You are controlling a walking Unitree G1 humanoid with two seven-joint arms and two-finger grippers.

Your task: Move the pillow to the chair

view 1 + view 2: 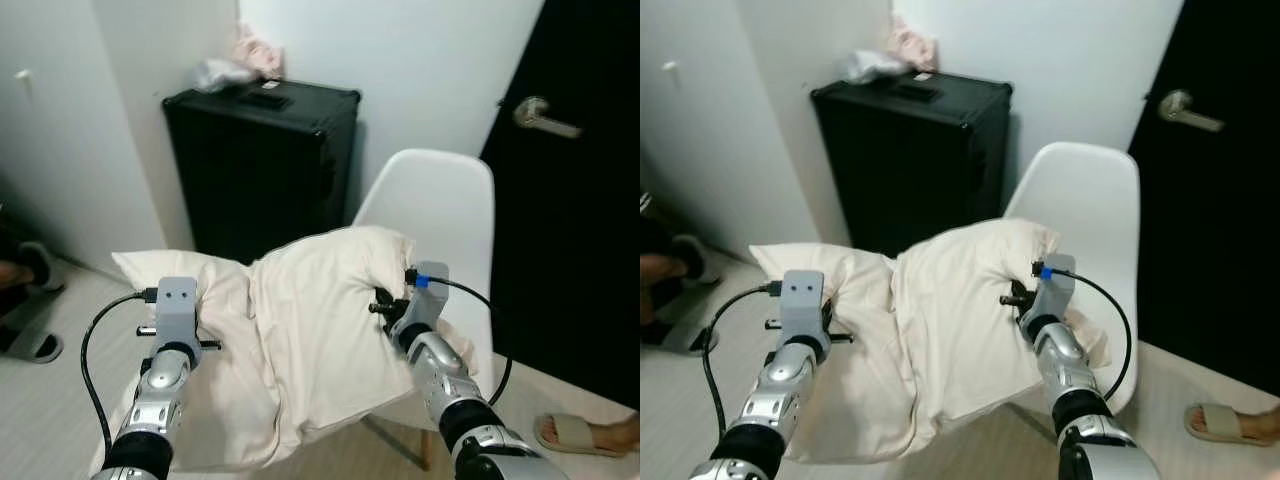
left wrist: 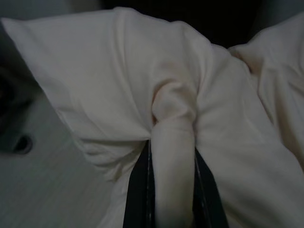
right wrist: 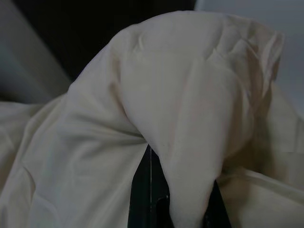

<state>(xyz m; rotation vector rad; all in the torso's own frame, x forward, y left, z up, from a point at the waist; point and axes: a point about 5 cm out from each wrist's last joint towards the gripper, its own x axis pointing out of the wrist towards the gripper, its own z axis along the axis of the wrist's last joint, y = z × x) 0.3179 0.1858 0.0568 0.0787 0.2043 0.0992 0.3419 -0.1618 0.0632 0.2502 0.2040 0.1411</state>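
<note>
Left eye view first: the pillow (image 1: 310, 330) hangs between the two grippers, its right half held up in front of the white chair (image 1: 440, 215), its left half sagging off toward the floor. The left gripper (image 1: 178, 330) has the pillow's left end, the right gripper (image 1: 392, 305) has a bunch of cloth near the right corner, just in front of the chair back. Beyond both sets of jaws stands a black case (image 1: 265, 165) against the wall, with a dark door (image 1: 570, 190) to the right.

Right eye view: same scene, and a sandalled foot (image 1: 1230, 422) (a person's) rests on the floor past the right arm.

Left wrist view: the jaws are clamped on a rolled fold of cloth, which bulges out ahead of them.

Right wrist view: the jaws pinch a hanging fold; the pillow mounds up above them.

Judging by the droop, the pillow is light, soft and limp. It will fold wherever it is unsupported, so gathered fabric at each end is the sensible hold, and the left end likely needs carrying over the seat before release.
</note>
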